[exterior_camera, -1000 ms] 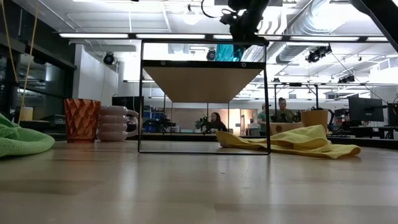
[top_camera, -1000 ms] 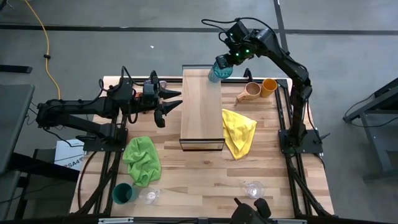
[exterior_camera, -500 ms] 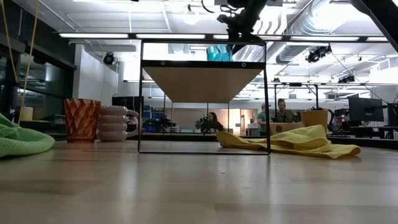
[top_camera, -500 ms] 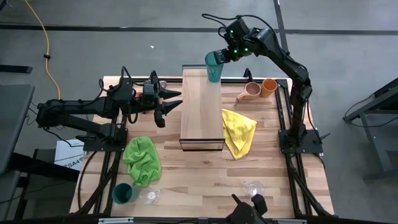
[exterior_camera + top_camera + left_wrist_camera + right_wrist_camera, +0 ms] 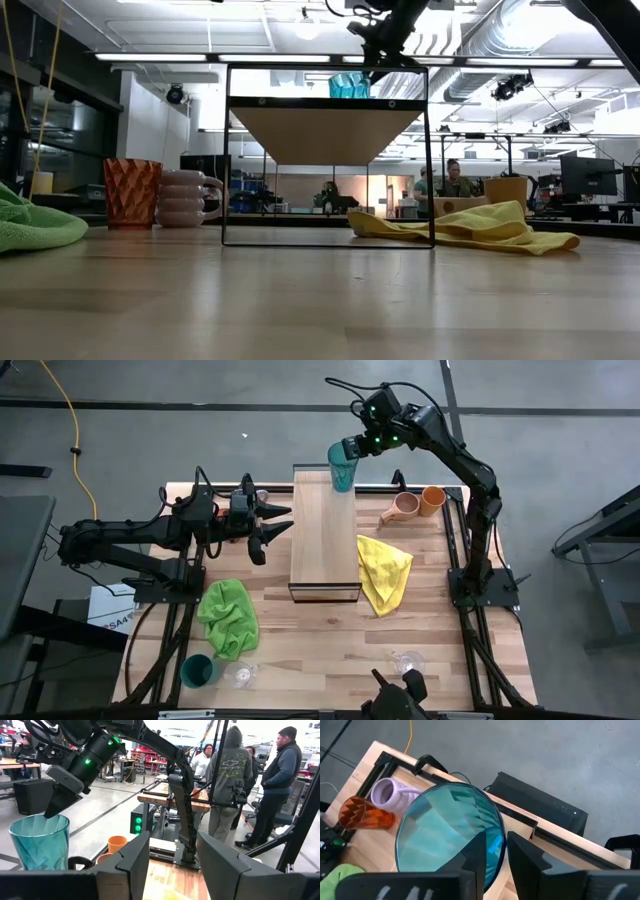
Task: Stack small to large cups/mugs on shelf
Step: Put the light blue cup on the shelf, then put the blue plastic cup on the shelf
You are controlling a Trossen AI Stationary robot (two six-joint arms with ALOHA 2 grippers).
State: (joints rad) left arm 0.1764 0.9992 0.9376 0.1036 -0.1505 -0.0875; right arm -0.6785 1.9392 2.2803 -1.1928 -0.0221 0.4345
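We see a yellow cloth (image 5: 384, 571), tan mug (image 5: 400, 509) and orange cup (image 5: 433, 499) beside the shelf (image 5: 324, 550). Our right gripper (image 5: 351, 448) jaws pinch the teal tumbler's (image 5: 342, 468) rim, upright at the shelf's far end.

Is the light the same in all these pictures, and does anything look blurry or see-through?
High view: even light, soft shadows. Low view: bright ceiling strip lights, the near wooden tabletop blurred. Right wrist view: the see-through teal faceted tumbler sits left of the frame's centre, its rim between that arm's fingers. Left wrist view: its own dark fingers are soft.
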